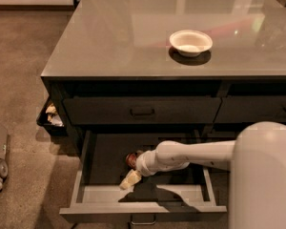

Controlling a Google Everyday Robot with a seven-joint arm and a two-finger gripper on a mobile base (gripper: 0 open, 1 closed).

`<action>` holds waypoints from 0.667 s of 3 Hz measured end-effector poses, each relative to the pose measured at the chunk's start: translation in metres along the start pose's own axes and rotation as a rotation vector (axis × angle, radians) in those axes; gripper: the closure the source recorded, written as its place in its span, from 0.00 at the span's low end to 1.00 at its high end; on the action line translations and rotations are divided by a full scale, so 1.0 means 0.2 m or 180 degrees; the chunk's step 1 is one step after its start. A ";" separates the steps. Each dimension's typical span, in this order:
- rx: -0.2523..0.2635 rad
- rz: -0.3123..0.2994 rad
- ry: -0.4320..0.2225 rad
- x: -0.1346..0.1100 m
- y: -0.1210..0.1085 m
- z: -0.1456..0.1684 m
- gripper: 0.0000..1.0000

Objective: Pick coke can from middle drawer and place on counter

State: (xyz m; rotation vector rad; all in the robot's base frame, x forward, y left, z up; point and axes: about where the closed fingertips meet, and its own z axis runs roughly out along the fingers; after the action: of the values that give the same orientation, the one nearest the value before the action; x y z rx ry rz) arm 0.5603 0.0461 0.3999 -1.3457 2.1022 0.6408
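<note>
The middle drawer [99, 195] stands pulled out toward the near side, below the closed upper drawer front [142, 111]. The robot's white arm [195, 155] reaches in from the right, low over the dark drawer floor. At its end the gripper [130, 179] points down and to the near left, its pale tip close to the drawer floor by the front wall. From here I cannot tell whether it is spread or closed. The coke can [130, 159] lies inside the drawer, just beyond the arm's wrist on the far side. Only a small reddish end of it shows, and it seems to be apart from the gripper's tip, though the arm hides most of it. Up on the counter [124, 37] a white bowl [190, 42] sits toward the right. On the floor, left of the cabinet, a black bin [49, 118] holds something crumpled.
</note>
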 end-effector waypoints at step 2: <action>0.0104 0.0004 0.0125 0.05 -0.06 0.20 0.42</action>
State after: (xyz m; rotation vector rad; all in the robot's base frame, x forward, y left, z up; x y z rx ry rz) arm 0.5758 0.0608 0.3626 -1.3494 2.1356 0.5824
